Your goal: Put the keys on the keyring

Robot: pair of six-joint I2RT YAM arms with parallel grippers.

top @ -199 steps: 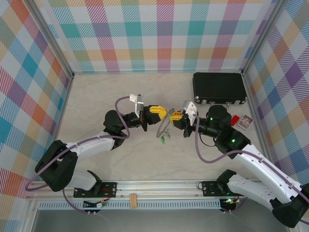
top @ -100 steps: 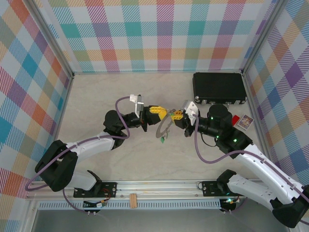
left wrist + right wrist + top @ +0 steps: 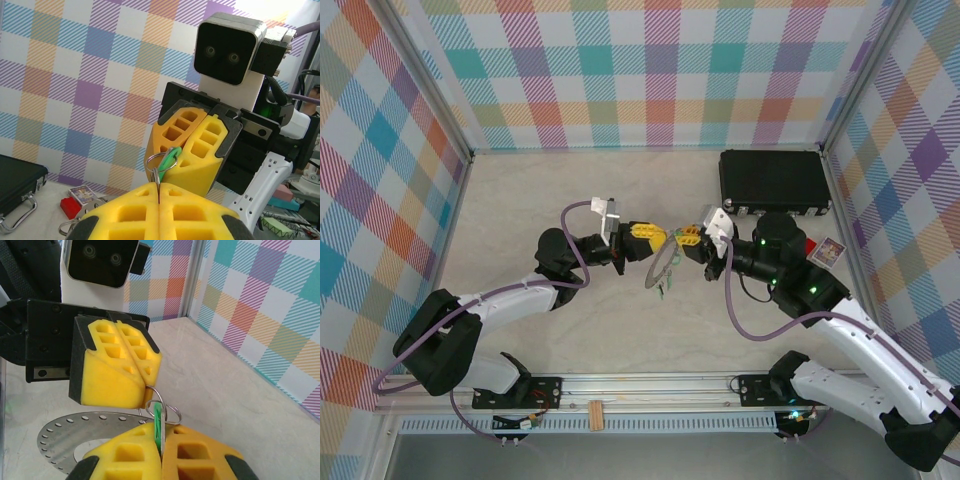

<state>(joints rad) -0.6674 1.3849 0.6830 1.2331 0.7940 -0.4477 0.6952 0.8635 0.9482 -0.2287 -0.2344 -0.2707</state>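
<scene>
there, the pale surface [image 3: 520, 220] carried everything, walled in by checked panels. next in size we saw the black case [image 3: 775, 180], which lay at the far right corner, well apart from the work. in front of it the two arms met tip to tip above the middle of the surface. the left pincer [image 3: 660, 238] was clenched, its yellow fingers pressed flat together on a thin wire loop [image 3: 155, 177]. the right pincer [image 3: 677, 240] faced it, just beside it. it was likewise clenched, grasping the green tag [image 3: 157, 422] of one key edge-on between its pads. beneath the two pincers hung the keyring [image 3: 57, 432], a flat grey ring with small holes round its rim, tilted. we could not tell exactly how it was caught above. near the right arm's wrist a small card [image 3: 828, 252] and a red block [image 3: 807, 247] lay on the surface. smallest of all, a few keys [image 3: 663, 290] with green tags dangled at the low end of the keyring.
</scene>
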